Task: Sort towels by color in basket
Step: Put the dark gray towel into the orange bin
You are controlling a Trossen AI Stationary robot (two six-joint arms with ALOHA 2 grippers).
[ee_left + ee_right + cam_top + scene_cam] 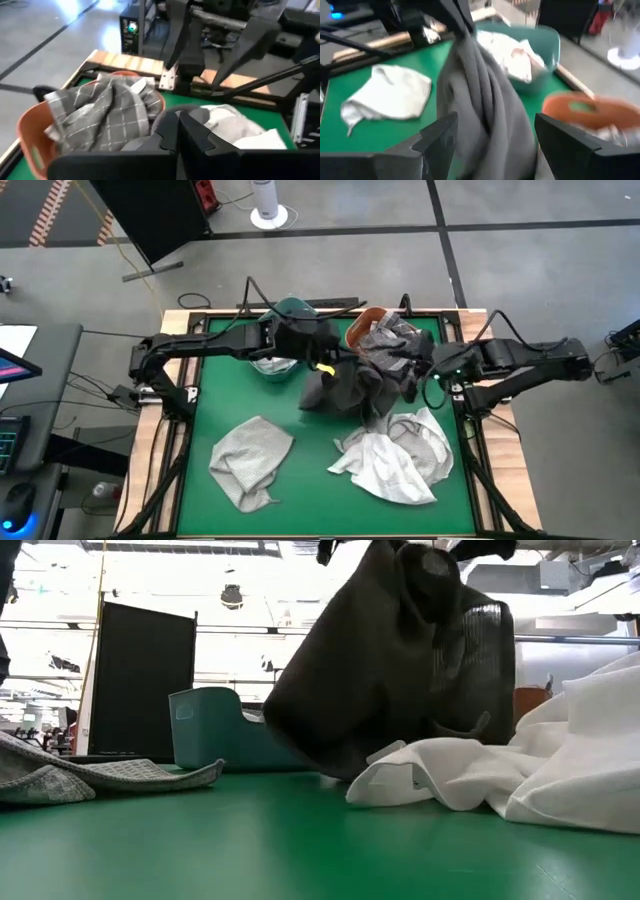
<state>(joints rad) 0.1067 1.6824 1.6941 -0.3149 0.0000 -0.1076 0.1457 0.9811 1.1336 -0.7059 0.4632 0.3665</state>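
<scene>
A dark grey towel (345,388) hangs from my left gripper (325,365) over the middle of the table, and its lower end (330,765) reaches down to about the table top. My left gripper (179,120) is shut on it. My right gripper (495,135) is open, with one finger on either side of the hanging towel (480,110). A light grey towel (250,460) lies flat and a white towel (395,460) lies crumpled on the table. White towels (515,55) lie in the teal basket (285,310). A grey checked towel (100,117) fills the orange basket (362,330). My left gripper pinches the dark grey towel at its bunched top (462,30) between the two shut fingers (192,132). The cloth hangs below the gripper in slack folds. One layer or several, I cannot tell.
Both baskets stand at the table's far edge, teal to the left of orange. The light grey towel lies near the left and the white towel (470,775) near the right. Bare green table top (310,480) shows between them. A wooden rim (135,62) frames the table.
</scene>
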